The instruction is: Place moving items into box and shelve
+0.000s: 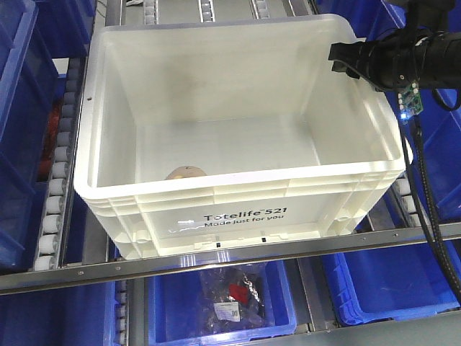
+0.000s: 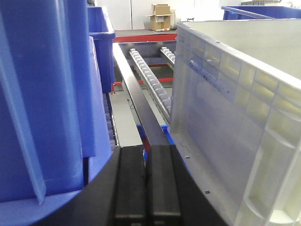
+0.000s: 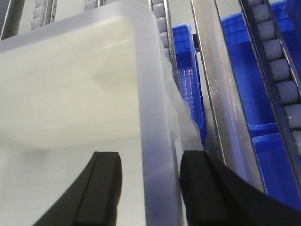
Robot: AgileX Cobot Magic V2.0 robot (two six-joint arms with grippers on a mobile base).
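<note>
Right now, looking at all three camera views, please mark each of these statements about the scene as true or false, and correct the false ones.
1. The white tote sits on the roller shelf. True.
2. The left gripper is wide open. False: its fingers are pressed together, beside the tote's outer wall.
3. The right gripper straddles the tote's rim, one finger inside and one outside. True.
4. The tote is empty. False: a pink ball lies at its near wall.
5. The blue bin below the shelf holds a bagged item. True.

Box [image 1: 238,216] interior open from above; blue bin [image 2: 42,103] crowds left side — narrow gap between.
</note>
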